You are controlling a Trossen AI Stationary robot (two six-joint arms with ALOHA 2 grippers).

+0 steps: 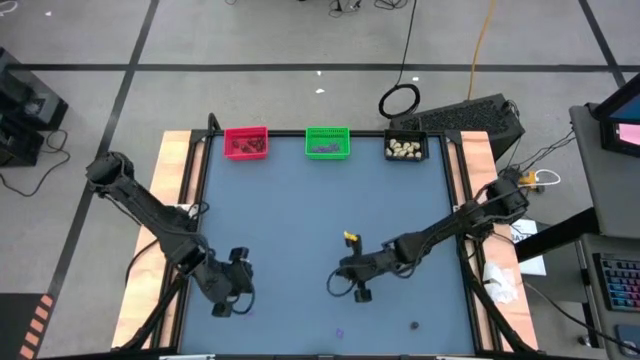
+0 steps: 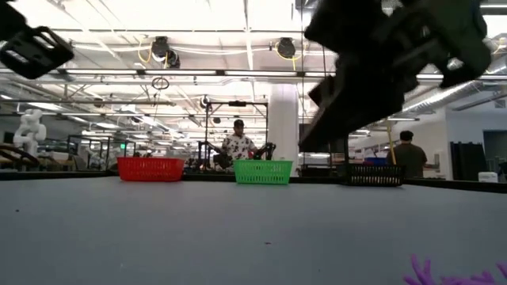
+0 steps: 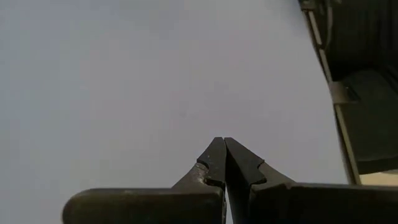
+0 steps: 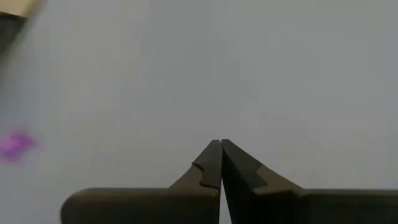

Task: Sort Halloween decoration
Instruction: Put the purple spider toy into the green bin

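Observation:
Three loose pieces of the Halloween decoration lie near the table's front edge: a flat purple bit [image 1: 338, 332] [image 4: 15, 144] [image 2: 420, 273], to its right a dark lump [image 1: 414, 324], and a faint purple bit beside my left gripper. My right gripper [image 4: 221, 142] [image 1: 340, 283] hovers shut above the blue table, a little behind the flat purple bit, holding nothing. My left gripper [image 3: 224, 140] [image 1: 224, 300] is shut too, over bare table at the front left, and has nothing in it. More trinkets lie in the three bins along the far edge.
A red bin [image 1: 246, 142], a green bin [image 1: 327, 142] and a black bin [image 1: 406, 148] stand in a row at the far edge. The blue mat's middle [image 1: 300, 220] is bare. Wooden side rails [image 1: 170, 200] border the table. People stand in the room beyond [image 2: 238, 144].

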